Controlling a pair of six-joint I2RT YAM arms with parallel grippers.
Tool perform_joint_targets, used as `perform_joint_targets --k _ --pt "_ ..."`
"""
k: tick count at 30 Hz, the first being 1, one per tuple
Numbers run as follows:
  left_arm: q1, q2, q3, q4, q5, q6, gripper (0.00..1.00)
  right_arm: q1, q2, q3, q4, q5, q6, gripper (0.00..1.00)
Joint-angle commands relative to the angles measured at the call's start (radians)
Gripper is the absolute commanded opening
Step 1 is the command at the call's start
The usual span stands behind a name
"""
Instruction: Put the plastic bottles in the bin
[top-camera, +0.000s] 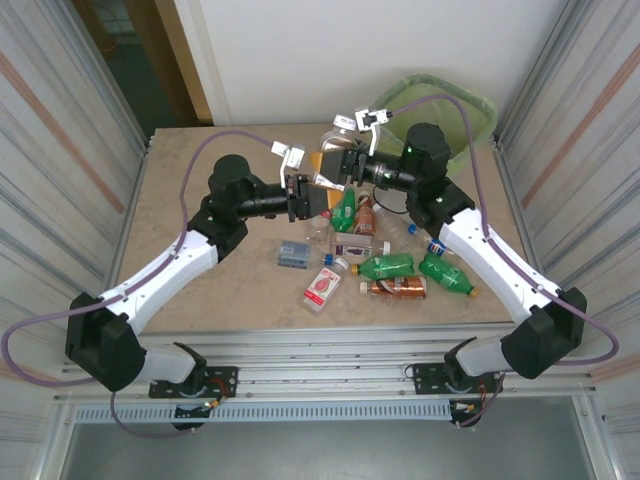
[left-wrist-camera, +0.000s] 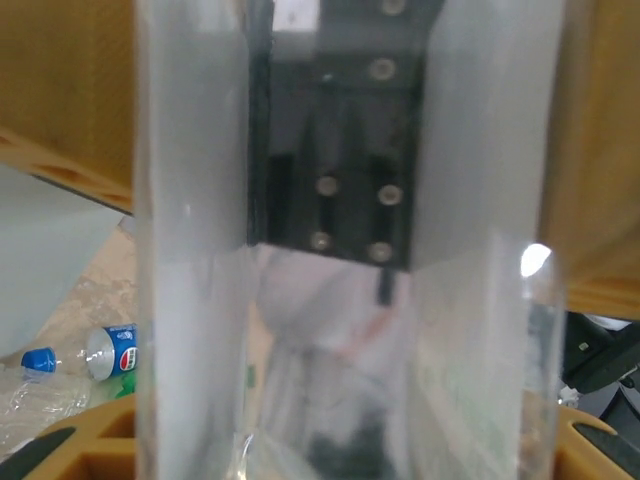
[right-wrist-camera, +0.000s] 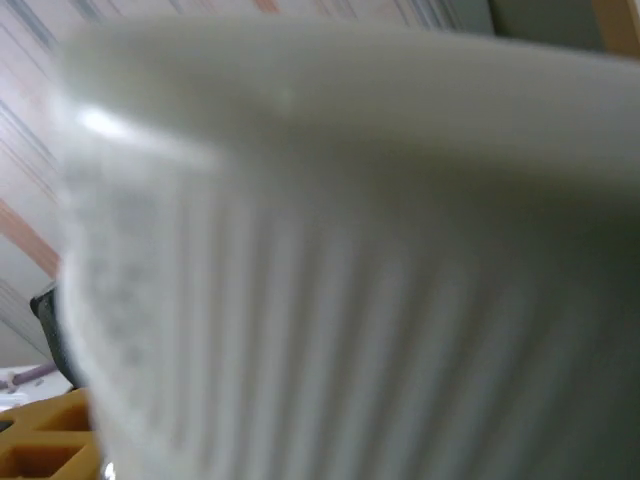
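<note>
A clear ribbed plastic bottle (top-camera: 337, 135) with a white cap hangs above the table centre between both arms. My left gripper (top-camera: 322, 195) is shut on it; in the left wrist view the bottle (left-wrist-camera: 200, 300) spans the space between my jaws. My right gripper (top-camera: 338, 165) faces it from the other side, its orange fingers (left-wrist-camera: 60, 90) standing against the bottle's two sides; how tightly they close is hidden. The same bottle (right-wrist-camera: 350, 280) sits right against the right wrist camera. The bin (top-camera: 478, 112), lined in green, stands at the back right.
Several bottles lie below the grippers: three green ones (top-camera: 385, 266) (top-camera: 446, 272), two brown ones (top-camera: 398, 288), a red-labelled one (top-camera: 322, 285), a flattened blue-labelled one (top-camera: 293, 255) and a blue-capped one (left-wrist-camera: 100, 352). Metal walls close in both sides.
</note>
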Motion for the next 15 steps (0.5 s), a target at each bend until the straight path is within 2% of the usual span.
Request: perform_joint_targets --k 1,3,6,8,12,13,15 --pt "-0.005 -0.007 0.012 0.06 0.005 -0.016 0.35 0.005 0.001 0.032 0.036 -0.016 -0.015 0.47" --pt "-0.004 -0.008 0.009 0.061 -0.004 -0.017 0.38 0.006 -0.004 0.032 0.026 -0.003 -0.022 0.4" --pt "-0.004 -0.012 0.007 0.06 -0.017 -0.013 0.51 0.005 -0.015 0.032 -0.002 0.029 -0.04 0.35" --pt "-0.004 -0.015 0.006 0.057 -0.022 -0.009 0.63 0.004 -0.023 0.037 -0.027 0.051 -0.052 0.32" --pt "-0.004 -0.034 -0.006 0.043 -0.046 0.013 0.95 -0.002 -0.039 0.065 -0.104 0.114 -0.095 0.31" --pt "-0.002 -0.045 -0.011 0.033 -0.06 0.023 0.99 -0.007 -0.044 0.071 -0.121 0.131 -0.103 0.32" --pt "-0.002 -0.068 -0.025 0.005 -0.091 0.053 0.99 -0.024 -0.051 0.094 -0.158 0.16 -0.111 0.32"
